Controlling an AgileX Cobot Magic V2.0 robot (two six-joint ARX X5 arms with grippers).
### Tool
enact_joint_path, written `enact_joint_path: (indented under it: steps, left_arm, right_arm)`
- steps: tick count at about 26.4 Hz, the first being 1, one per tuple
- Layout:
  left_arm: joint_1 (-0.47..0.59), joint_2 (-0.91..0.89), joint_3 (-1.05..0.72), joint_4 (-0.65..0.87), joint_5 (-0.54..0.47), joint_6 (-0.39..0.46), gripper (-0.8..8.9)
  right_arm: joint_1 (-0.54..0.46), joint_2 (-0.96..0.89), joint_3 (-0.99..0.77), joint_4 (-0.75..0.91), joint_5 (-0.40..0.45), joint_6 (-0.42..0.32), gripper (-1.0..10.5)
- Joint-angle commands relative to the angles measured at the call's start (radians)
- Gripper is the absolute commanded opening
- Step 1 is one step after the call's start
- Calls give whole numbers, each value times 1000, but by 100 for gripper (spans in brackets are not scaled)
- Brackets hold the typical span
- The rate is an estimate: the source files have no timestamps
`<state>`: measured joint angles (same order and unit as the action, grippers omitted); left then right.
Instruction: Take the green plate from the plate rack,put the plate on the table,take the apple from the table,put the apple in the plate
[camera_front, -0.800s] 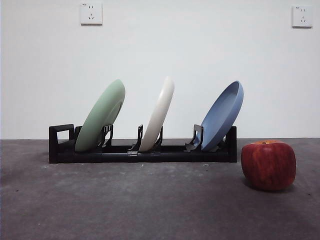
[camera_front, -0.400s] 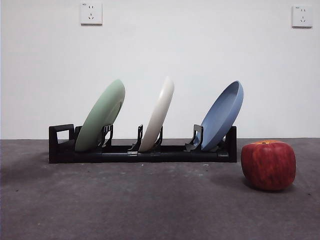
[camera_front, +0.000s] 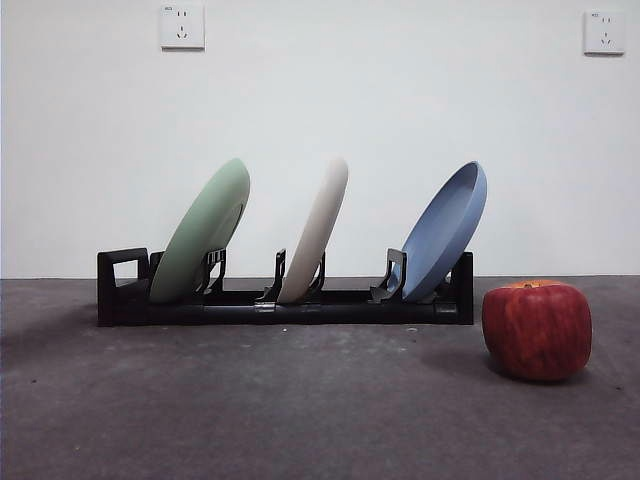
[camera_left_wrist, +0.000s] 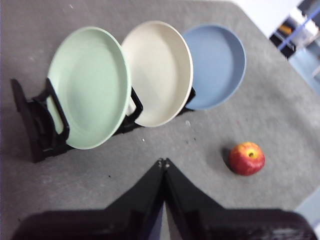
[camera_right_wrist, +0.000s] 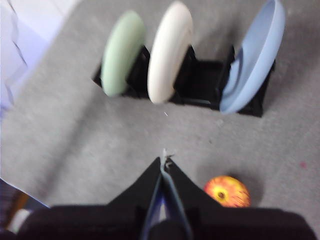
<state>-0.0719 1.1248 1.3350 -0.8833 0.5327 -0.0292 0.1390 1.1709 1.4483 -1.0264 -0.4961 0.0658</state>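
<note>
Three plates leaning in plate rack (camera_front: 285, 305) mid-frame, green plate (camera_front: 203, 235) leftmost; apple (camera_front: 537, 331) lower right on table (camera_front: 250, 410). Left claw (camera_left_wrist: 163, 162) and right claw (camera_right_wrist: 164, 160) both pressed together, empty.

The pale green round plate (camera_front: 205, 235) looks smooth and matt, with only a soft shine, like plastic. The cream-white round plate (camera_front: 317, 228) beside it has the same smooth, dull skin, and so does the blue round plate (camera_front: 447, 232). The long black rack (camera_front: 285, 300) looks like hard plastic, smooth and a little shiny on its edges. The dark grey tabletop (camera_front: 250, 410) is rough and speckled, with no shine. The big dark red apple (camera_front: 537, 331) has smooth skin with faint streaks and a soft gloss. The white wall (camera_front: 400, 110) behind is flat and matt. The black left hand (camera_left_wrist: 163, 164) looks smooth and dull, and so does the black right hand (camera_right_wrist: 164, 159).
</note>
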Motion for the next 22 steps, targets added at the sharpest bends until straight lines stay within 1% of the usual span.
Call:
enact_joint_path:
  steps: [1,2,3,4,5,6,7,8,10,13,16,18,20,22]
  left_arm:
    - [-32,69,57,-37,-12,40,-3]
    - [-42,87,72,-37,-13,43,1]
    - [-63,116,94,-36,-13,57,21]
    - [-80,137,108,-34,-14,69,112]
    - [-98,160,123,-24,-22,67,276]
    - [-113,179,134,-13,-42,66,400]
    - [-132,203,154,-10,-86,57,438]
    - [-150,227,175,-13,-123,56,437]
    - [-192,293,241,-16,-205,56,437]
    - [-236,435,407,-51,-301,56,436]
    - [-268,590,584,-121,-358,56,436]
    - [-280,688,683,-163,-414,56,436]
    - [-288,766,742,-178,-457,56,436]
    - [-290,819,760,-168,-460,56,436]
  right_arm:
    - [59,66,37,-18,54,-38,3]
    - [74,86,48,-21,64,-42,8]
    - [94,115,65,-21,71,-45,48]
    - [106,137,77,-20,70,-44,127]
    - [117,160,90,-18,70,-44,242]
    - [125,177,103,-18,71,-43,338]
    - [132,195,120,-18,74,-42,424]
    - [137,206,132,-16,83,-40,452]
    - [137,220,156,-15,101,-40,450]
    - [137,227,183,-16,112,-39,448]
    - [137,227,192,-16,140,-39,446]
    - [137,227,192,-21,150,-39,446]
    - [137,227,192,-21,152,-34,446]
    - [137,227,192,-21,164,-32,446]
